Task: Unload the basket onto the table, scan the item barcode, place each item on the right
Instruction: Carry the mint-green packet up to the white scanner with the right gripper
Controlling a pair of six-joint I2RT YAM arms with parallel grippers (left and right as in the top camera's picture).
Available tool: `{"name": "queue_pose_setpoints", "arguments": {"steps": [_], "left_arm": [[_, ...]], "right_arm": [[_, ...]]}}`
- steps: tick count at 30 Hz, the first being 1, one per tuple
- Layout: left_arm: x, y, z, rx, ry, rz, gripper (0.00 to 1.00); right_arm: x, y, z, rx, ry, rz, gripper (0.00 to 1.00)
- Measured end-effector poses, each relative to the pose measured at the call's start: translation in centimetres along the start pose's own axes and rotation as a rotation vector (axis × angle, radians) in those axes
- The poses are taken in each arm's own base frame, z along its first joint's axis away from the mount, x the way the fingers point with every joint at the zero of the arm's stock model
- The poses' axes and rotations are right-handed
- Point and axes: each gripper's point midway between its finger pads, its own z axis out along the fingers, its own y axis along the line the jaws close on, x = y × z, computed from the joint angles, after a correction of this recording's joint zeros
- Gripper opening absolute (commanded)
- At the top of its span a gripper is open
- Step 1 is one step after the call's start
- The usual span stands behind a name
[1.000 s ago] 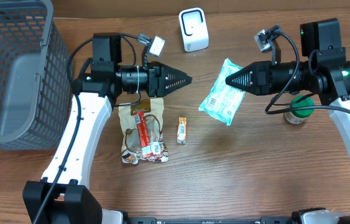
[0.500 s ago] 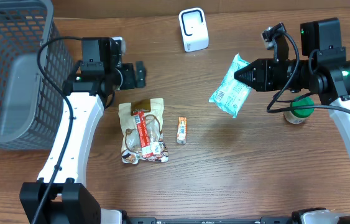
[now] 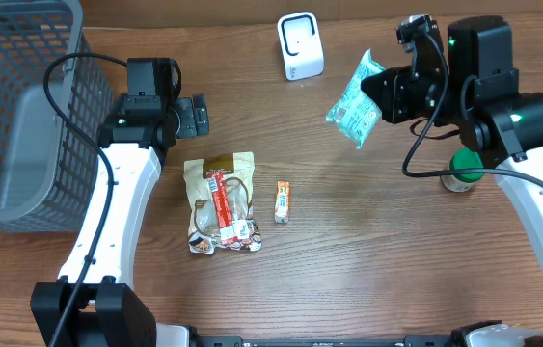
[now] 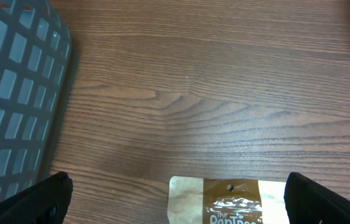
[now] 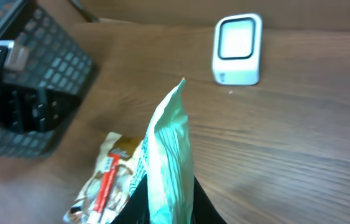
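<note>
Two grippers are in very different states. The right gripper (image 3: pixel 385 94) is pressed together on the edge of a mint-green soft packet (image 3: pixel 353 99), which hangs in the air above the table, near the white barcode scanner (image 3: pixel 300 45) on the packet's left and not touching it. The left gripper (image 3: pixel 196 116) is spread wide and holds nothing; it hovers near the grey basket (image 3: pixel 20 106), above the brown snack pouch (image 3: pixel 221 202) that lies on the wood beside a small snack bar (image 3: pixel 283 201). The step in hand, as I judge it, is to present the packet to the scanner. A small white label on the packet's upper face seems to be the barcode, but it is too small to be sure. To do this well, the wrist should turn this face toward the scanner window and bring it near without hitting the device. The pinch is at one edge only, so the soft film can sag or fold; a slow motion and a short steady pause would help the reading.
</note>
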Motion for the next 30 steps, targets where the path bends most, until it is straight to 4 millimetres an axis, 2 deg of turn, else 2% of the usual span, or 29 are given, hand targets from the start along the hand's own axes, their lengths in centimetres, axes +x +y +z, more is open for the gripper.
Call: {"name": "queue_pose_setpoints", "arguments": {"steps": [8,10,12,17,23,27,30], "left_arm": [[0.0,0.1,0.0,-0.005,0.000,0.000,1.00],[0.0,0.1,0.0,-0.005,-0.001,0.000,1.00],[0.0,0.1,0.0,-0.005,0.000,0.000,1.00],[0.0,0.1,0.0,-0.007,-0.001,0.000,1.00],[0.0,0.1,0.0,-0.008,-0.001,0.000,1.00],[0.0,0.1,0.0,-0.008,-0.001,0.000,1.00],[0.0,0.1,0.0,-0.008,-0.001,0.000,1.00]], "right_arm": [[-7.7,-0.1,-0.7,0.107,-0.083,-0.081,0.03],[-9.7,-0.3,-0.1,0.144,-0.117,-0.148,0.04],[-10.7,-0.4,0.9,0.170,-0.138,-0.218,0.03],[-11.1,0.0,5.8,0.242,-0.132,-0.429,0.03],[-10.4,0.7,11.9,0.341,-0.111,-0.631,0.04],[-10.0,0.1,16.0,0.437,-0.107,-0.733,0.03],[-9.5,-1.3,19.3,0.515,-0.108,-0.770,0.03]]}}
